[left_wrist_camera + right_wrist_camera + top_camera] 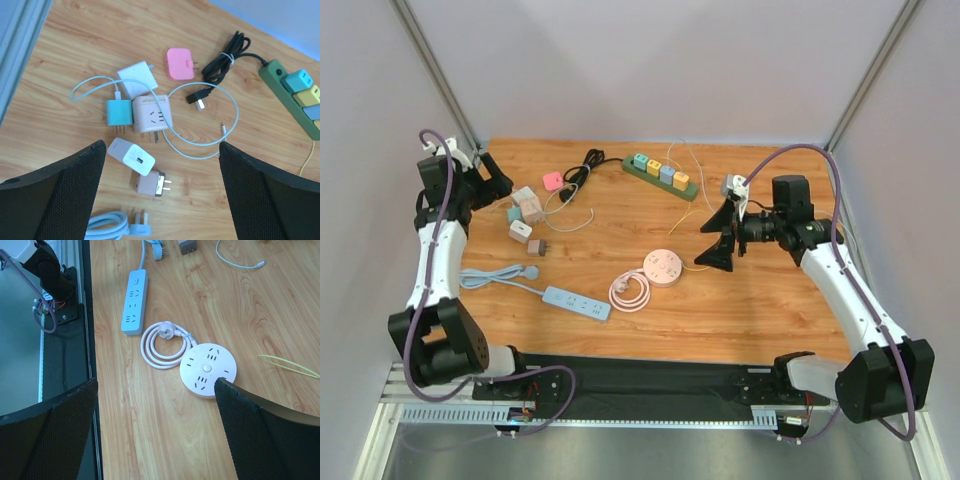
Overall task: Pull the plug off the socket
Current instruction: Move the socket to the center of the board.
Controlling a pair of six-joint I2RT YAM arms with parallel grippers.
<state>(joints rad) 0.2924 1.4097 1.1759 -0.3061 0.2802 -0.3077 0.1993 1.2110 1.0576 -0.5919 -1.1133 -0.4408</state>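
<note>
A green power strip (pixel 660 176) lies at the back middle of the table with several coloured plugs in it, the teal one (pixel 641 161) at its left end. In the left wrist view the strip (pixel 276 77) is at the right edge with a blue plug (pixel 298 80) in it. My left gripper (pixel 492 176) is open and empty at the far left, well left of the strip; in its own view (pixel 161 145) it hovers over loose chargers. My right gripper (pixel 720 237) is open and empty, in front and right of the strip, above the table (pixel 156 382).
Loose chargers (pixel 152 114), a pink adapter (pixel 180 64), a white cable (pixel 220 145) and a black cord (pixel 225 60) lie at the left. A round white socket (pixel 207 370) with coiled cord (pixel 162 342) and a blue strip (pixel 135 302) lie in front. A yellow cable (pixel 685 215) runs from the green strip.
</note>
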